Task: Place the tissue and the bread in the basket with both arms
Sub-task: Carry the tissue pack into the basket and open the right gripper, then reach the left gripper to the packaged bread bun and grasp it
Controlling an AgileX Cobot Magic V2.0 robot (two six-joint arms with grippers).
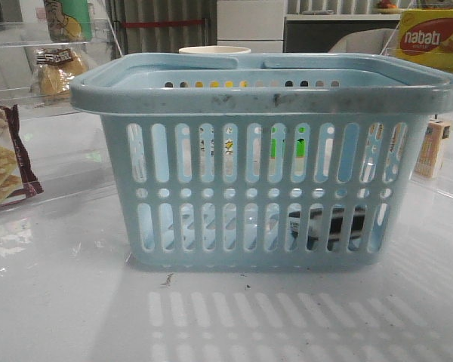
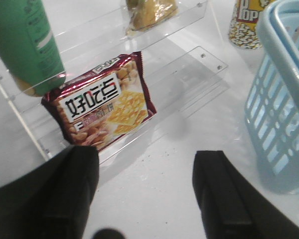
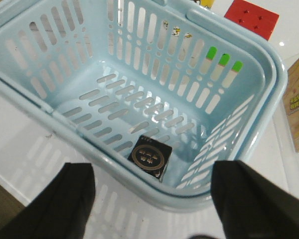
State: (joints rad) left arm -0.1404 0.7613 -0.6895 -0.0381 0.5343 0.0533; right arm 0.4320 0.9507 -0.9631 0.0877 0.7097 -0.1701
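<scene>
Front view: your basket (image 1: 264,162) fills the foreground, bread (image 1: 58,72) far on a shelf. Left wrist: left gripper (image 2: 145,191) part open, empty, cracker packet (image 2: 103,102) ahead. Right wrist: right gripper (image 3: 152,199) wide above tissue (image 3: 150,157), which lies in the basket.

We see a glossy white table (image 1: 60,302) filling the lower part of the front view, with soft ceiling light glaring off it in pale patches. Taking the white cabinet (image 1: 251,26) at the far wall as our landmark: to its left hang grey ribbed curtains (image 1: 162,23) crossed by a red strip (image 1: 162,24); to its right stands a dark unit (image 1: 340,34) under a pale counter (image 1: 340,15). Far left of the cabinet, nearer us, a clear acrylic shelf (image 1: 30,34) rises from the table. In the left wrist view that shelf's transparent tiers (image 2: 189,64) step down onto the white surface.
</scene>
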